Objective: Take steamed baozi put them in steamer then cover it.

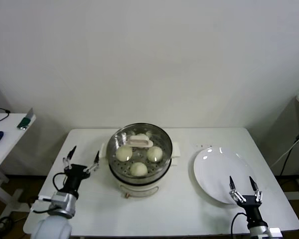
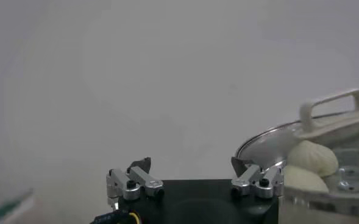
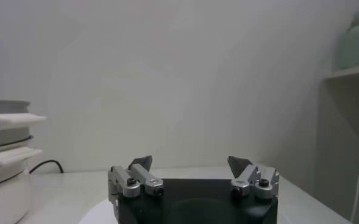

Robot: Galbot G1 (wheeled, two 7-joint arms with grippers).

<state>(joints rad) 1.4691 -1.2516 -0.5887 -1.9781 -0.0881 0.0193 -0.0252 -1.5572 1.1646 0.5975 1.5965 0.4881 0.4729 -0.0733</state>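
Nearest the robot, at the front corners of the white table [image 1: 154, 209], the left arm is moving quickly while the right arm is nearly still. The left gripper [image 1: 82, 159] is just beside the steamer's left side, fingers spread and holding nothing; the right gripper [image 1: 244, 188] hangs over the near edge of the flat white plate [image 1: 214, 169], likewise spread and empty. At table centre sits the steamer [image 1: 162, 152], a shiny steel basket on a white pot base. The cover [image 1: 120, 137], clear glass with a metal rim and a pale bar handle [image 1: 139, 143], rests on the basket. Through the glass, three steamed baozi [image 1: 138, 169] show plainly as smooth cream-white rounds; a fourth appears to lie behind the handle, though handle and glare hide most of it. The left wrist view crops the steamer at the frame edge, showing the lid rim, handle and parts of three buns. Farther left, a side table [image 1: 5, 137] carries small items too indistinct to identify.
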